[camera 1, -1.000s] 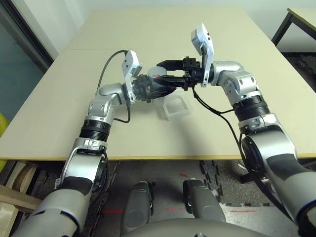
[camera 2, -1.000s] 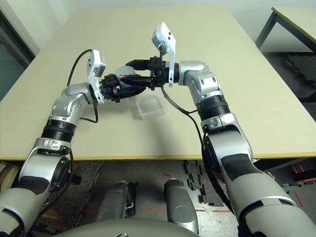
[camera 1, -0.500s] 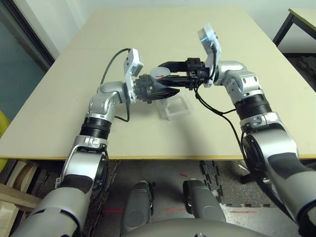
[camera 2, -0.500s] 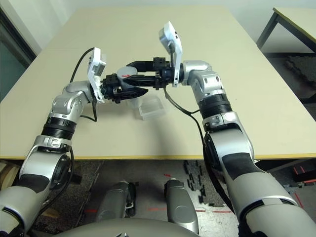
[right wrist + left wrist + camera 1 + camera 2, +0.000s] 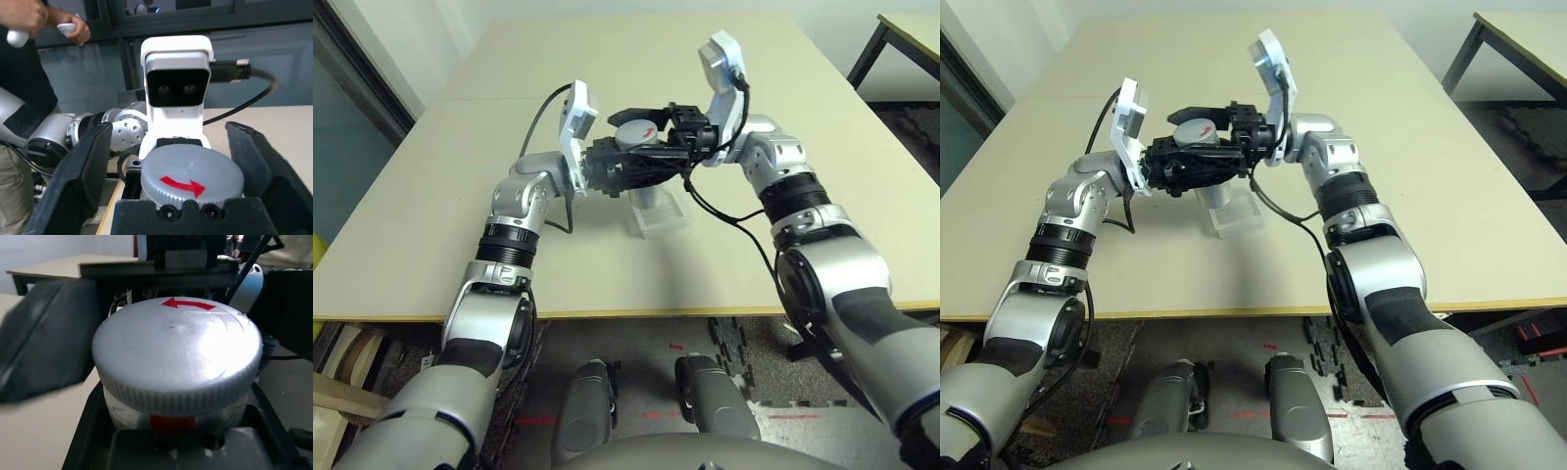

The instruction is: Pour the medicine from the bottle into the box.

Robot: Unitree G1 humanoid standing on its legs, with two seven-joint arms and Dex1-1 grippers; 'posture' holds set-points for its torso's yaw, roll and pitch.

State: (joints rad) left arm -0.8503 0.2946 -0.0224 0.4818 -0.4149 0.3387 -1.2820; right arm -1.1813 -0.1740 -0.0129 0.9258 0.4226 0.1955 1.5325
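Bottle (image 5: 636,147) clenched in left end effector (image 5: 625,168), right end effector (image 5: 181,196) fingers spread, apparently clear of cap (image 5: 177,352).

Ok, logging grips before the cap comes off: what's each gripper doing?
Left gripper: shut on the bottle.
Right gripper: open, fingers either side of the cap.

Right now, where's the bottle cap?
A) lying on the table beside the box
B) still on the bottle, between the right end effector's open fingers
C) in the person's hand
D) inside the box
B: the cap with its red arrow sits on the bottle, which the left end effector holds, and the right end effector's fingers stand apart on either side of it.
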